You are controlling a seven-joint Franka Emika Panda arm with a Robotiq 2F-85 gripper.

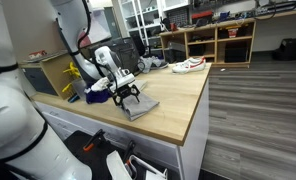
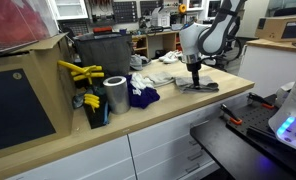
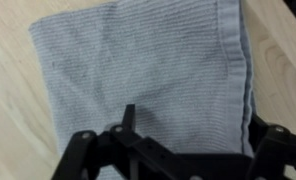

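**Surroundings.**
- Wooden counter [image 1: 183,100], one, carrying everything listed.
- Dark blue cloth [image 2: 141,96], one, bunched. In an exterior view it lies at 9 o'clock from the grey cloth, well apart from it.
- Metal cylinder [image 2: 115,95], one, upright, just beside the blue cloth at its 9 o'clock.
- Yellow items [image 2: 80,72], further toward 9 o'clock. Their kind and number cannot be told.
- White sneakers [image 1: 188,66], two, side by side, at the far counter edge, at 1 o'clock from the gripper and well apart.
- None of these lies between the gripper and the grey cloth.

**Pincer.**
- Gripper [image 3: 173,150], one, pointing straight down over the grey cloth in both exterior views [image 1: 126,92].
- Its jaws are spread wide: in the wrist view the fingers [image 3: 78,150] sit near the frame's 7 and 5 o'clock.
- Nothing is clasped between them.
- The fingertips hang close above the fabric. Whether they touch it cannot be told.

**Principal item.**
- Grey cloth [image 3: 148,70], one, knitted and folded flat into a rectangle.
- It lies on the counter directly beneath the gripper.
- In the wrist view it runs from centre to 12 o'clock, with the stacked fold edges visible at 3 o'clock.
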